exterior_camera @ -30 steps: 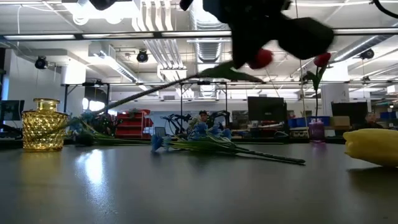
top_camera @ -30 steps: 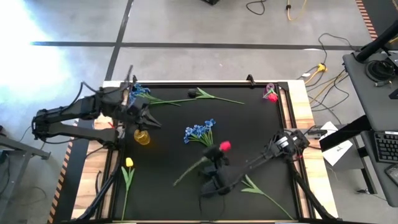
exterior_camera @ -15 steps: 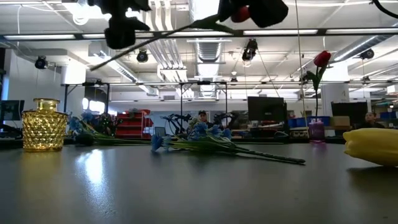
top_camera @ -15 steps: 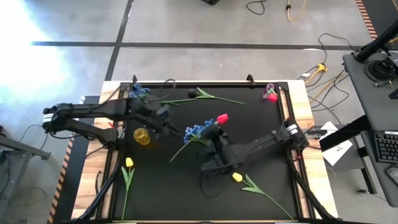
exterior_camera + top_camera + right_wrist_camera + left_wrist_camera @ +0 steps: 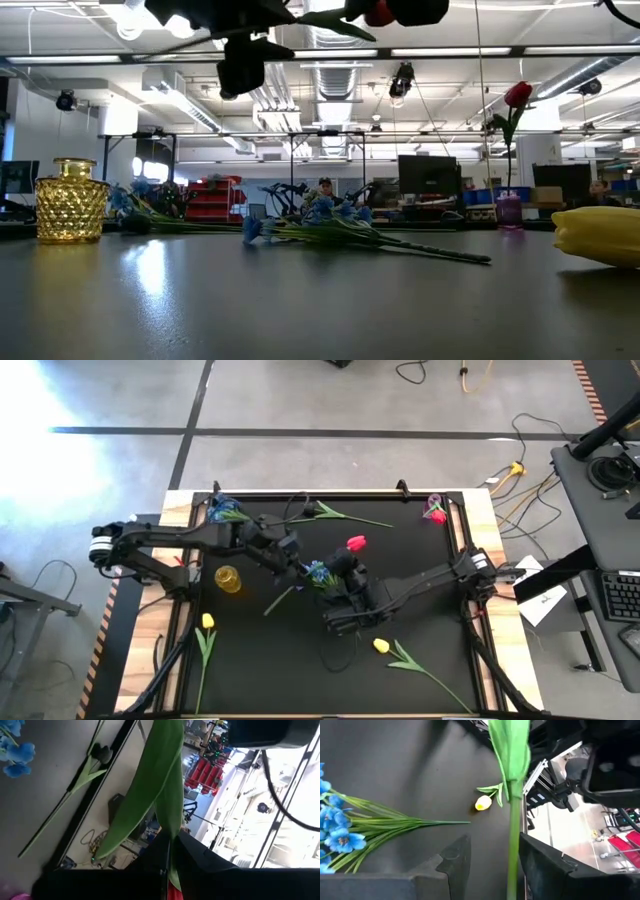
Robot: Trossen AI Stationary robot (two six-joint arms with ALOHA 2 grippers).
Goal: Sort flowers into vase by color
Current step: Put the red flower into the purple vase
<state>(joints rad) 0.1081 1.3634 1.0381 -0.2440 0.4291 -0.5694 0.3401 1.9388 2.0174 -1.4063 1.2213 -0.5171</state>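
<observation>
High view showed the black counter (image 5: pixel 250 660) carrying everything, with both dark arms reaching in to meet above its middle. Near the left edge stood a yellow glass vase (image 5: pixel 228 579), upright, with no flower visible in it. At the far right corner stood a small purple vase (image 5: pixel 434 506) holding one red tulip (image 5: pixel 439 517) upright.

Loose flowers lay about: a blue bunch (image 5: pixel 222 510) at the far left corner, a dark-headed stem (image 5: pixel 335 513) along the far edge, a second blue bunch (image 5: pixel 319 573) at the middle, partly under the arms, a yellow tulip (image 5: pixel 206 624) near the left front, and another yellow tulip (image 5: pixel 382 646) with its long leafy stem toward the right front.

A red tulip bud (image 5: pixel 355 544) was lifted off the counter, its green stem (image 5: pixel 283 598) slanting down toward the left front. The right end effector (image 5: pixel 340 568) was clenched on this stem just below the bud; the right wrist view showed the stem and leaf pinched between its closed fingers. The left end effector (image 5: pixel 297 567) sat just beside it, lower on the same stem. In the left wrist view the stem ran between the left fingers (image 5: pixel 451 862), which stood apart with a gap on either side, so that end effector was released and not gripping.
</observation>
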